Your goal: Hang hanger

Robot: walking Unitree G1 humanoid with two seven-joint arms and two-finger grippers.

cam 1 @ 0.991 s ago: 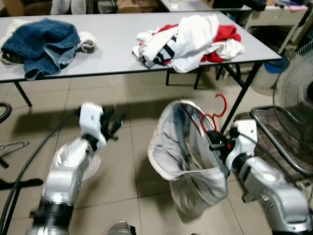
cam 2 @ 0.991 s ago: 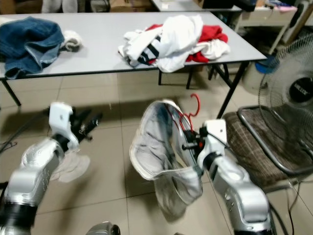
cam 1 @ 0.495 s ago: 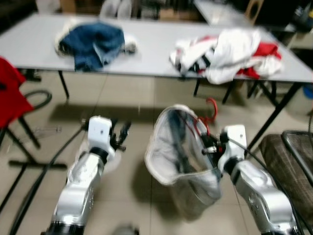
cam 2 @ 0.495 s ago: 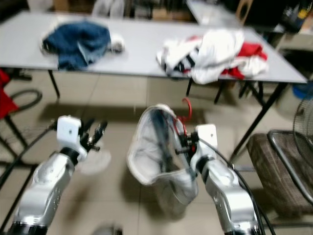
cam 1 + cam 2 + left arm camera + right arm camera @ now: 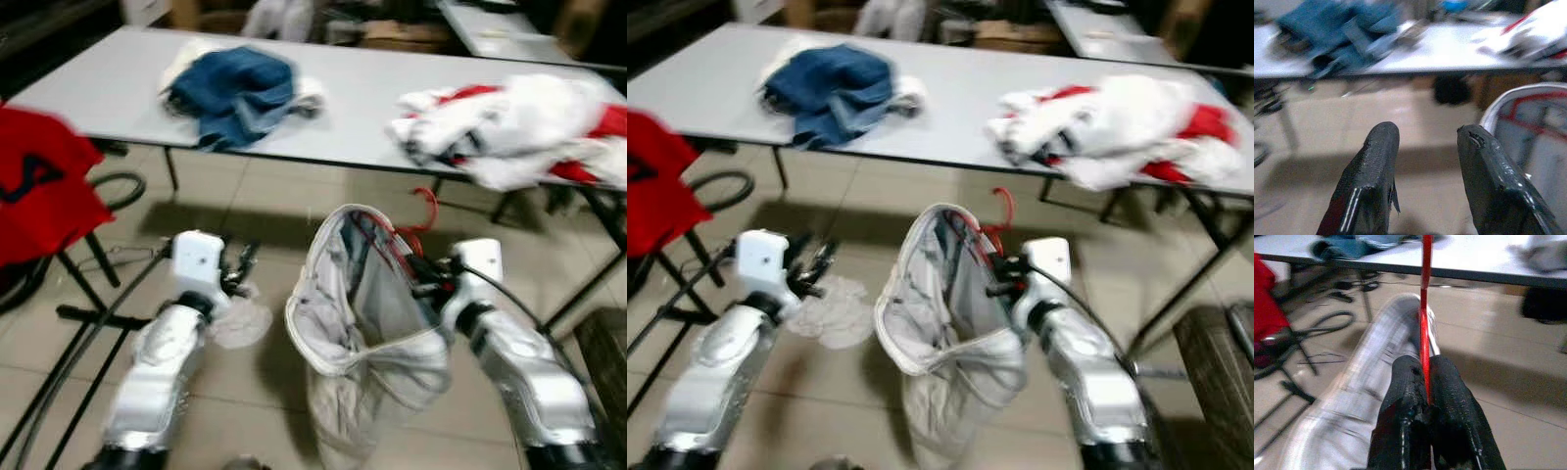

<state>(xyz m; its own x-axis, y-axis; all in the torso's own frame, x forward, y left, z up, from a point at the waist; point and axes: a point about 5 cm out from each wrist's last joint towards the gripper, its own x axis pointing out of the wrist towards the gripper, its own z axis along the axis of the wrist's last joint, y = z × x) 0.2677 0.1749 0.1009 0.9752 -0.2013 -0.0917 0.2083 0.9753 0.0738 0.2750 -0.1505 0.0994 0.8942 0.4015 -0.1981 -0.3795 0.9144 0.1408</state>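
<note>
A red hanger (image 5: 419, 210) carries a pale grey garment (image 5: 364, 328) that sags toward the tiled floor. My right gripper (image 5: 425, 282) is shut on the hanger's red wire, low in front of me and right of centre. In the right wrist view the wire (image 5: 1424, 308) runs up from between the two pressed fingers (image 5: 1450, 382), with the garment (image 5: 1352, 396) beside them. My left gripper (image 5: 241, 268) is held out to the left of the garment, open and holding nothing. The left wrist view shows its fingers (image 5: 1376, 166) well apart over the floor.
A long grey table (image 5: 108, 83) crosses ahead, with blue jeans (image 5: 238, 93) and a pile of white and red clothes (image 5: 514, 127) on it. A red garment (image 5: 39, 191) hangs at the left over black stand legs and hoses (image 5: 93, 313). A thin white cloth (image 5: 241, 320) lies on the floor.
The camera has swung to the left: the table and clothes shifted right and the red garment came into view. The right gripper still holds the hanger; the left stays open.
</note>
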